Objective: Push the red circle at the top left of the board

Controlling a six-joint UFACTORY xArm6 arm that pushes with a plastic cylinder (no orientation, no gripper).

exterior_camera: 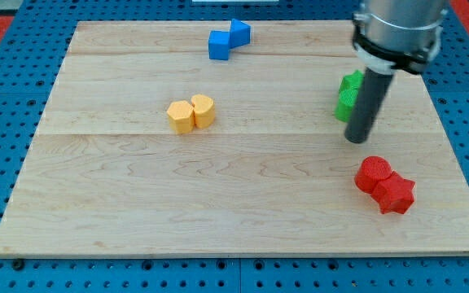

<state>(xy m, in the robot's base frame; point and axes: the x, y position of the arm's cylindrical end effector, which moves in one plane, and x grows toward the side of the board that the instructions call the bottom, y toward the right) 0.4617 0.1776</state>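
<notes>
Tip above red blocks (near board's right edge)

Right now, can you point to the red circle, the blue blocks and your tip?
red circle (pixel 373 173), camera view, on its top face.
blue blocks (pixel 229 39), camera view, where the two touch.
my tip (pixel 356 139), camera view, the rod's very end, above the red circle.

No legible text, label, brand, number or sign appears anywhere in the camera view. The desk, the coloured blocks and the arm's rod carry no readable markings.
</notes>
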